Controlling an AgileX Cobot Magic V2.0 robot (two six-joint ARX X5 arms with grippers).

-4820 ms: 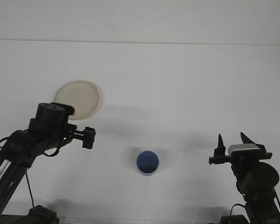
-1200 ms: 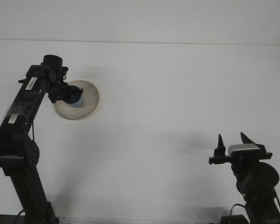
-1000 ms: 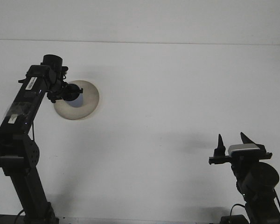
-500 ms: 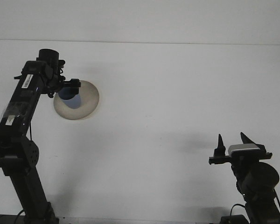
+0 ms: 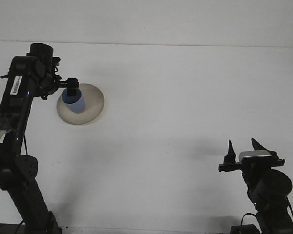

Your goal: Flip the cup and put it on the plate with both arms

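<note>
1. Risk: the blue cup [image 5: 73, 102] sits on the plate [image 5: 90, 105] at upper left of frame, with the left claw [image 5: 72, 87] right at its top edge. If a finger catches the cup as the arm moves, the cup could tip or be dragged off the plate.
2. Risk: cup stands on the left half of the plate, not centred. A sideways nudge toward the arm would likely push it over the plate's rim onto the desk [image 5: 185, 97].
3. Risk: can't confirm which end of the cup faces up from this view; if it isn't fully seated it may wobble.
4. Left claw state: dark fingers wide open over the cup top. It has let go of the cup.
5. Left arm pose: rises tall along the left edge of frame from a base at bottom left, bends at upper left, wrist turned toward frame centre with the claw pointing right over the plate.
6. Right claw [image 5: 242, 151]: lower right of frame, two fingers pointing up and spread apart, holding nothing. Well apart from the cup and plate.
7. Right arm pose: folded low near bottom right, looks parked.
</note>
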